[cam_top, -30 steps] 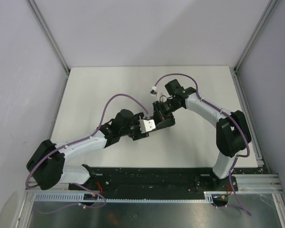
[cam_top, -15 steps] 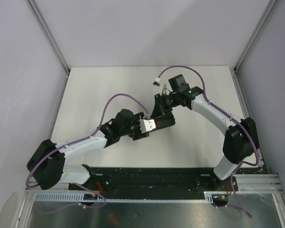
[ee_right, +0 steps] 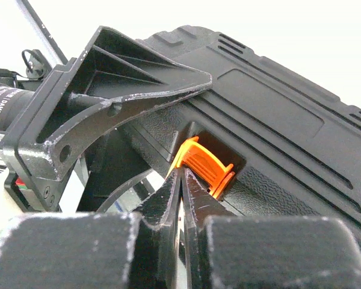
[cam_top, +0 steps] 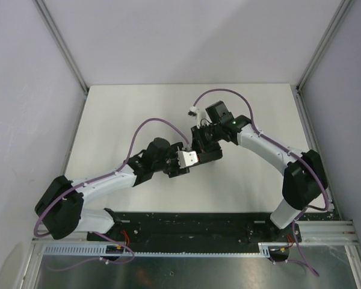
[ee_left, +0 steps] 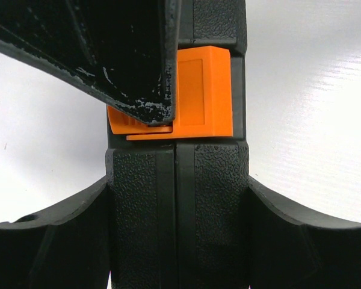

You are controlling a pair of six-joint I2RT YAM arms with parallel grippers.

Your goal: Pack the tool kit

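Observation:
The tool kit [cam_top: 209, 154] is a black textured case, closed and standing on edge near the table's middle. My left gripper [ee_left: 177, 241] is shut on it, with a finger [ee_left: 45, 241] against each flat side. The orange latch [ee_left: 201, 90] sits on the case's edge above that grip. My right gripper [ee_right: 182, 174] is shut with nothing between its fingers. Its joined tips touch the near end of the latch [ee_right: 204, 165], which stands a little out of its recess. From above, the right gripper [cam_top: 200, 144] comes down onto the case from behind. No loose tools show.
The white table [cam_top: 120, 114] is bordered by grey walls and aluminium rails at left and right. A purple cable with a white connector [cam_top: 194, 111] loops above the right wrist. The black base rail [cam_top: 186, 223] runs along the near edge.
My right wrist has turned, with its shut tips staying at the latch. The left arm and the case have not moved.

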